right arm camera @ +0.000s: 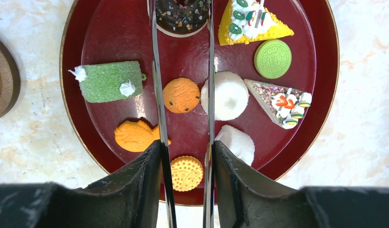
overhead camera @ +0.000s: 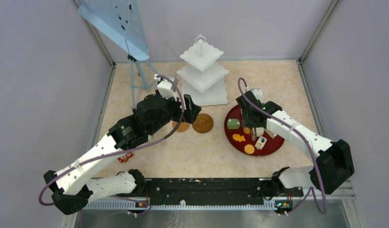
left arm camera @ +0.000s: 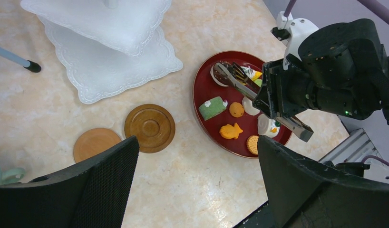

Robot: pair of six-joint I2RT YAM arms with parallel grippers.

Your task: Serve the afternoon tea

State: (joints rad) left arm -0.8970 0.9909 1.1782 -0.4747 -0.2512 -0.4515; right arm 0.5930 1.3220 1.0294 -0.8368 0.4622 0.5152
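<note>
The toy sweets lie on a dark-red tray [right arm camera: 111, 33]: orange fish [right arm camera: 134, 136], orange disc [right arm camera: 181, 95], orange biscuit [right arm camera: 186, 173], green roll [right arm camera: 111, 81], green round [right arm camera: 273, 58], yellow wedge [right arm camera: 252, 21] and chocolate doughnut [right arm camera: 182, 14]. My right gripper [right arm camera: 185, 152] is shut on metal tongs [right arm camera: 158, 95], held open over the tray with the tips either side of the doughnut. My left gripper [left arm camera: 197, 156] is open and empty above bare table left of the tray [left arm camera: 202, 90]. A teal cup's edge [left arm camera: 4, 173] shows at far left. The cream mug is out of view.
A white three-tier stand [overhead camera: 202, 71] stands at the back centre. Two round wooden coasters [overhead camera: 202, 123] [overhead camera: 181, 126] lie in front of it, by the left gripper [overhead camera: 192, 110]. A blue stand's legs [overhead camera: 135, 71] are at the back left. Two white puffs [right arm camera: 229, 95] and a sprinkled wedge [right arm camera: 278, 97] share the tray.
</note>
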